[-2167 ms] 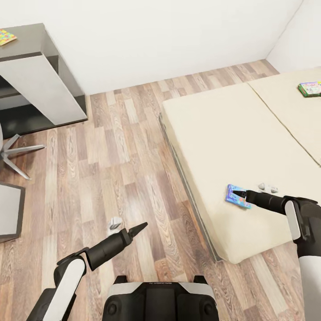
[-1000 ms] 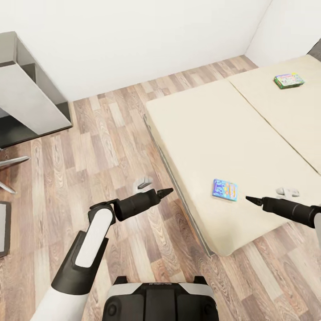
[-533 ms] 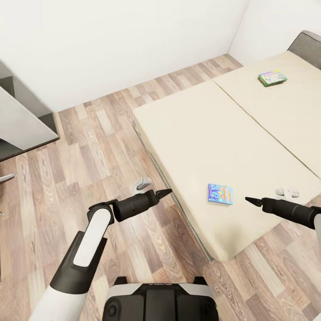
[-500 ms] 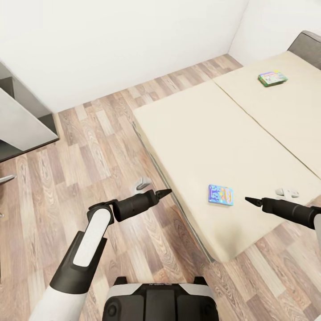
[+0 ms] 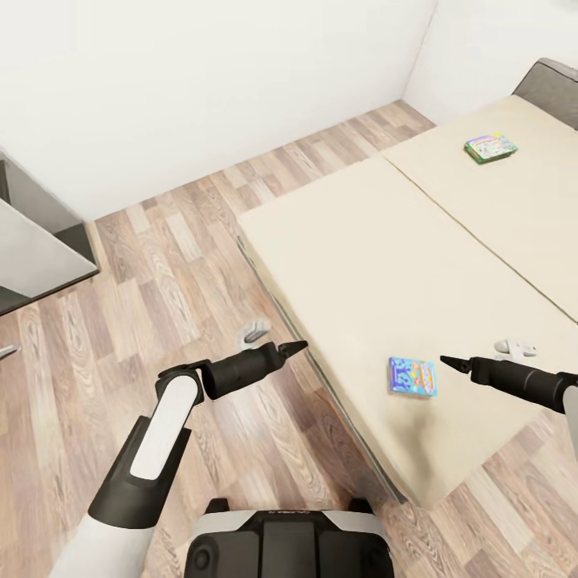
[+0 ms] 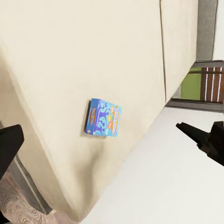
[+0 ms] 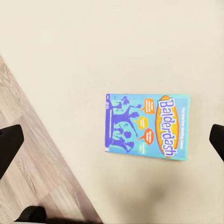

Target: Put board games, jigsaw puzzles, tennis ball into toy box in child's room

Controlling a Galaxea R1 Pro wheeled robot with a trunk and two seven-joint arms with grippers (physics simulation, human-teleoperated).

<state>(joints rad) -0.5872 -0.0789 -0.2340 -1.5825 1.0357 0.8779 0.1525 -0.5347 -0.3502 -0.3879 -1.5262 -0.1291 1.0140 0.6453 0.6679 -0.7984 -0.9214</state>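
The left gripper [image 5: 295, 348] hangs over the floor, fingers spread apart. The blue board game [image 5: 413, 376] lies flat near the bed [image 5: 353, 241] edge. The right gripper [image 5: 449, 363] hovers just beside it, fingers apart; a shallow pinch could slide the box off.

two board games lie on the bed [image 5: 377, 241]: one blue board game [image 5: 413, 376] near the foot-end corner, with "balderdash" readable across it in the right wrist view, and one green-edged board game [image 5: 490, 148] well apart from it, up toward the headboard. the bed is one, with two beige mattress halves side by side and a seam between them. two robot arms reach forward, so two grippers: the left gripper [image 5: 294, 348] over the wood floor and the right gripper [image 5: 454, 364] over the mattress. one corner of the table [image 5: 32, 249] shows beside the wall.
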